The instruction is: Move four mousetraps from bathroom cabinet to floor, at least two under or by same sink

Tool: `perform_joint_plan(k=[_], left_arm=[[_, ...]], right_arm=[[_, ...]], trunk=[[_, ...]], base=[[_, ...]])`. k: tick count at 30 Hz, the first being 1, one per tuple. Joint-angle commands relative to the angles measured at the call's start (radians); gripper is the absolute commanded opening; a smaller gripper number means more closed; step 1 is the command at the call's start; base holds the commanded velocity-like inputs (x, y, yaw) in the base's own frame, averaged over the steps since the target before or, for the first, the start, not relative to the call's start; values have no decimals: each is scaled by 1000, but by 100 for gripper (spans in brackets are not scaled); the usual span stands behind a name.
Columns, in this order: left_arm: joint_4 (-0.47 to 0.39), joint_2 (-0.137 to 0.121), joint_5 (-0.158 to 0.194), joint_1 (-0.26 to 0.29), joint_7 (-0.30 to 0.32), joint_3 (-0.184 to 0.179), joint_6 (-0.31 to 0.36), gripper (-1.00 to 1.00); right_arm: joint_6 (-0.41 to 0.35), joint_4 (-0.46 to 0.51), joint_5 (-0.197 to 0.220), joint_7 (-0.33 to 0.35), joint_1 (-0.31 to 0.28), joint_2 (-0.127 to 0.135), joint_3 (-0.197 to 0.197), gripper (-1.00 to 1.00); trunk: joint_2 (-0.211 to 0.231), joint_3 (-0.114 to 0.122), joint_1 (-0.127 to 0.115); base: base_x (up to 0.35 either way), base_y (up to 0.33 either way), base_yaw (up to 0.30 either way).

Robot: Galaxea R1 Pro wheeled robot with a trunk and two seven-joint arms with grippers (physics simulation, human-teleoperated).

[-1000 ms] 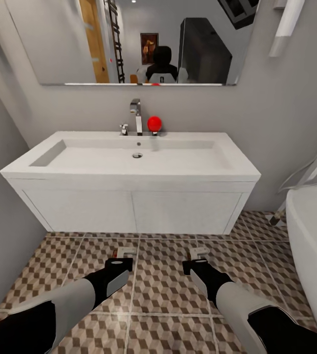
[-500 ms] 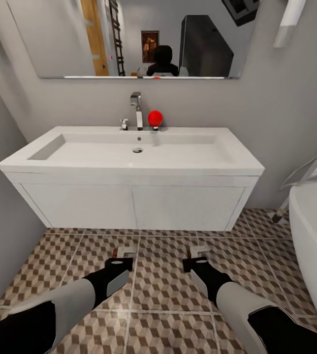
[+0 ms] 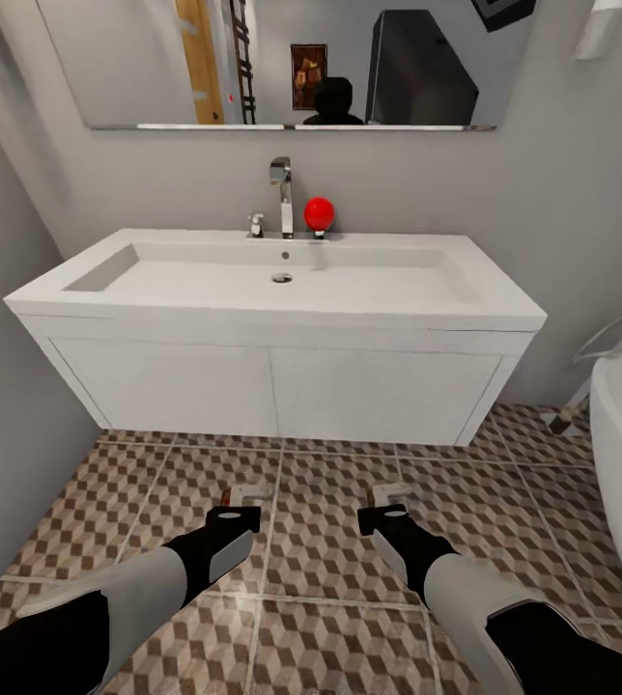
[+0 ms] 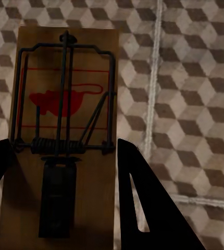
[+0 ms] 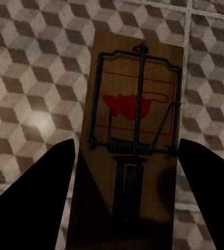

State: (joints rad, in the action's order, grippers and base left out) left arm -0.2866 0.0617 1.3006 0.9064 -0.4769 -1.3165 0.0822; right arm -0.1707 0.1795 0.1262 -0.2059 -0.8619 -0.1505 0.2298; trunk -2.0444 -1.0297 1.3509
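Mousetraps sit clamped one in each gripper, the left gripper [image 3: 245, 497] holding one trap [image 4: 65, 135] and the right gripper [image 3: 391, 497] another [image 5: 133, 135], above the tiled floor [image 3: 321, 550] before the sink [image 3: 282, 290].

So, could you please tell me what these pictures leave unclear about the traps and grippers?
- Head view: the left trap and right trap are too small for detail; the left gripper and right gripper cover their near ends.
- Left wrist view: the trap runs off the frame edge; whether the dark fingers pinch it is unclear.
- Right wrist view: the trap's near end lies in shadow.
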Motion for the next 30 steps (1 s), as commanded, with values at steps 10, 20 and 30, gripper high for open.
perform_joint_plan(k=[10,20,30], left_arm=[[-2,0,-3,1,-5,-6,7,-100],[-2,0,-3,1,-5,-6,7,-100],[-2,-1,-3,1,-5,-6,6,-100]], right_arm=[[-6,1,11,-6,0,2,8,-100],[-6,1,12,-6,0,2,8,-100],[-6,1,12,-6,0,2,9,-100]], trunk=[[-71,-46,38],[-141,-89,77],[-211,-133,115]], base=[[0,0,9],[0,0,-135],[0,0,-149]])
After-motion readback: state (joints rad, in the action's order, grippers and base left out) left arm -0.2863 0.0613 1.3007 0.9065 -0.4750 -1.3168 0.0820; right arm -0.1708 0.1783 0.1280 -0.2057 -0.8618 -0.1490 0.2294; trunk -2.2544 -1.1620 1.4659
